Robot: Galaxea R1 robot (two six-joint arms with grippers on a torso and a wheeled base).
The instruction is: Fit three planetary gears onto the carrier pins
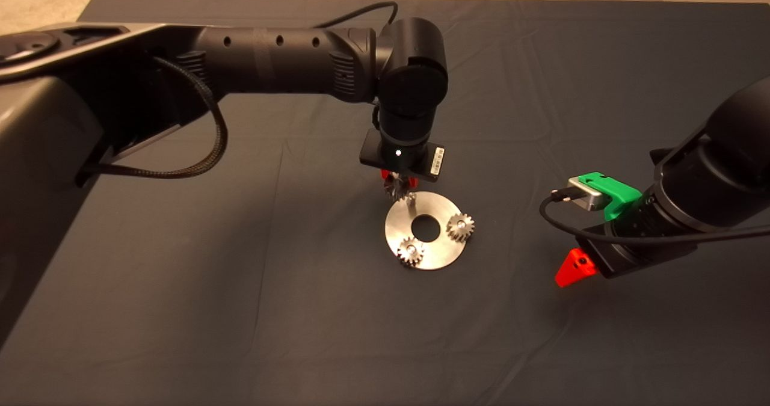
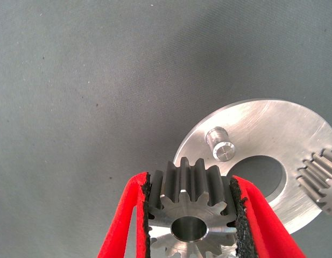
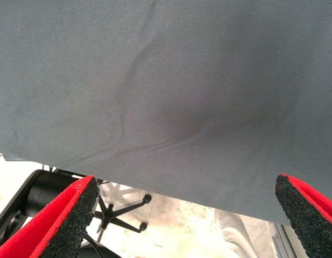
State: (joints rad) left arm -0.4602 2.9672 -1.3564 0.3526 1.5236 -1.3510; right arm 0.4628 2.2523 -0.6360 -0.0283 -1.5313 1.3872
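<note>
Two planetary gears [image 1: 461, 227] already sit on the disc [image 1: 436, 254]. The left tool [image 2: 190, 215], clamped on the third gear [image 2: 191, 215], hovers beside the bare pin [image 2: 221, 145]; next, centring bore over it. The right tool [image 3: 187, 215] waits apart, off the disc.

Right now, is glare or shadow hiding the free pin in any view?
Head view: the left gripper and its gear crowd the free pin, disc bright. Left wrist view: pin clear, only soft sheen. Right wrist view: mat and floor, no pin.

Shiny brushed-metal disc [image 1: 433, 251], matt cloth mat [image 1: 240, 273]
</note>
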